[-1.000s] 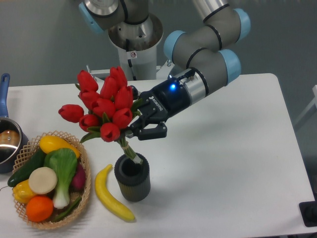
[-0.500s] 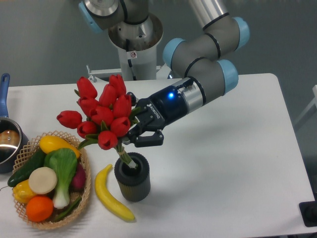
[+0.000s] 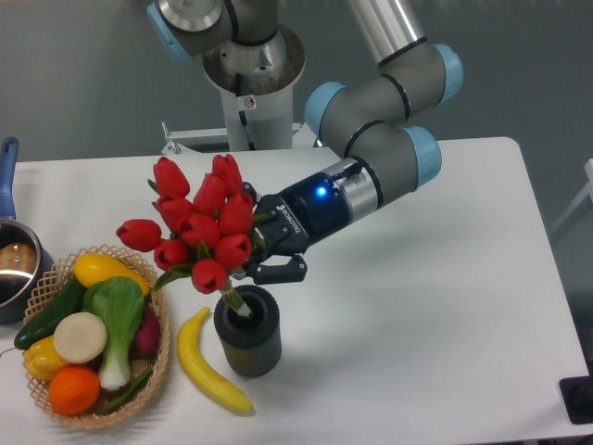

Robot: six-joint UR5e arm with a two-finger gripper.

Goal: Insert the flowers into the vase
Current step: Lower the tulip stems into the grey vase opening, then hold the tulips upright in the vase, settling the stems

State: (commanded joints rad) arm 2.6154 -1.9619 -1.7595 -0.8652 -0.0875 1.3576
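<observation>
Flowers [image 3: 199, 222] lower, in end effector [image 3: 258, 260]

White lettering on end effector [image 3: 263, 262] body, reads ROBOTIQ, brand

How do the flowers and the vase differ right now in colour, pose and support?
The flowers are red buds with green leaves; the vase is dark grey and ribbed. The flowers lean left, while the vase stands upright. The gripper holds the flowers at the stems; the vase rests on the table. The bunch spreads wider than the vase. The stems are still above the vase's mouth.
</observation>
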